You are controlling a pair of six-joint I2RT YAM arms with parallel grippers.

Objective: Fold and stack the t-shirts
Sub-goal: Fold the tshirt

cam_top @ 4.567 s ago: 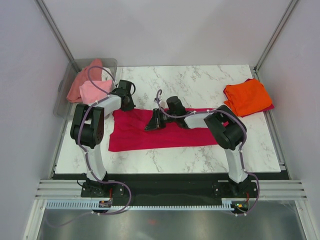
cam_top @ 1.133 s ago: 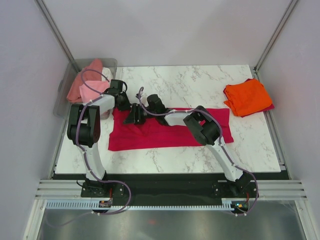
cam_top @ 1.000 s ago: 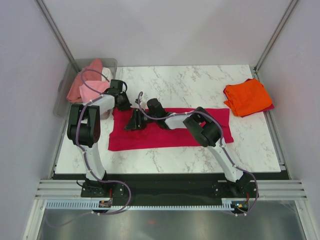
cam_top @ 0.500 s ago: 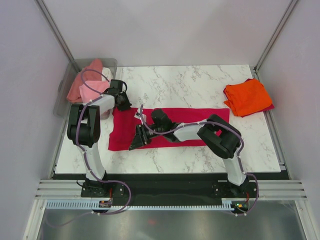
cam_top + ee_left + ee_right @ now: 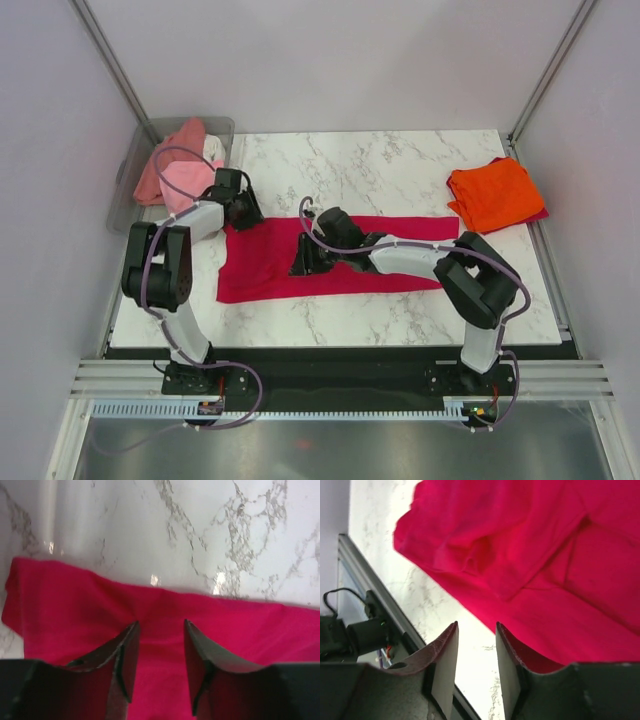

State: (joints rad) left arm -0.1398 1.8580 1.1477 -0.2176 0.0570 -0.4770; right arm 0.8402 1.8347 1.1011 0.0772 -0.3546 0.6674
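My left end effector just let go of crimson t-shirt at its upper-left corner; jaws apart, empty. My right end effector back from shirt's lower-left edge toward its middle, parted, holding nothing. Shirt lies as flat band, centre of tabletop. Likely long fold laid; cross fold next.

the right gripper, jaws parted and empty, hangs over the crimson t-shirt.
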